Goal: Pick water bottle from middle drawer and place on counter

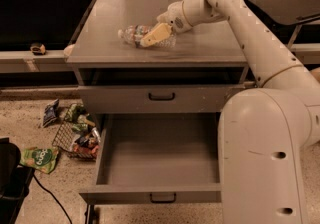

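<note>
**A bottle [131, 33] lying on the surface [210, 43], pincer [156, 35] across it**

Camera view: the grey surface is topping a cabinet beside a dark side table [285, 0]. Below it, the lower drawer [125, 197] is hanging open under a shut upper drawer [120, 99]. A wire basket [75, 140] of packets is sitting on the speckled floor. The bottle is lying on its side, and the pincer is touching its right half. The pincer is open, not gripping. The arm is covering the lower drawer's right end.

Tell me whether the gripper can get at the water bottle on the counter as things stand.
Likely yes: the gripper sits right over the water bottle, which lies on its side on the counter, with nothing between them.
</note>
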Robot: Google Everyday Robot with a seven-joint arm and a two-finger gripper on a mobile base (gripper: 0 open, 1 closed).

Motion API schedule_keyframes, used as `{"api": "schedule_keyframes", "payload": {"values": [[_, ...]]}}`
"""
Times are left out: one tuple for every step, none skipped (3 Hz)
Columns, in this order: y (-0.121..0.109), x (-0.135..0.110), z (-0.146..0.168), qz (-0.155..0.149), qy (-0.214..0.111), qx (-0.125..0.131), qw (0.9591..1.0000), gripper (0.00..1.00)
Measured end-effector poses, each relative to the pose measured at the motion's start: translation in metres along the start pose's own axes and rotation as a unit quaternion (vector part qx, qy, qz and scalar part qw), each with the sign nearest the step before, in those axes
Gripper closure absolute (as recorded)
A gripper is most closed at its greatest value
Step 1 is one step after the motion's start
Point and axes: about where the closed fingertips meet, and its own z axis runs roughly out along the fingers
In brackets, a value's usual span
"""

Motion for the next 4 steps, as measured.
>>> {"api": "schedule_keyframes", "payload": {"values": [[-0.002, 0.002, -0.004, 0.004, 0.002, 0.007, 1.0, 0.0], [-0.009, 0.0, -0.032, 0.002, 0.006, 0.048, 0.9988, 0.0], [-0.011, -0.003, -0.065, -0.003, 0.014, 0.096, 0.9953, 0.0], [-0.009, -0.008, -0.092, -0.017, 0.003, 0.135, 0.9907, 0.0]]}}
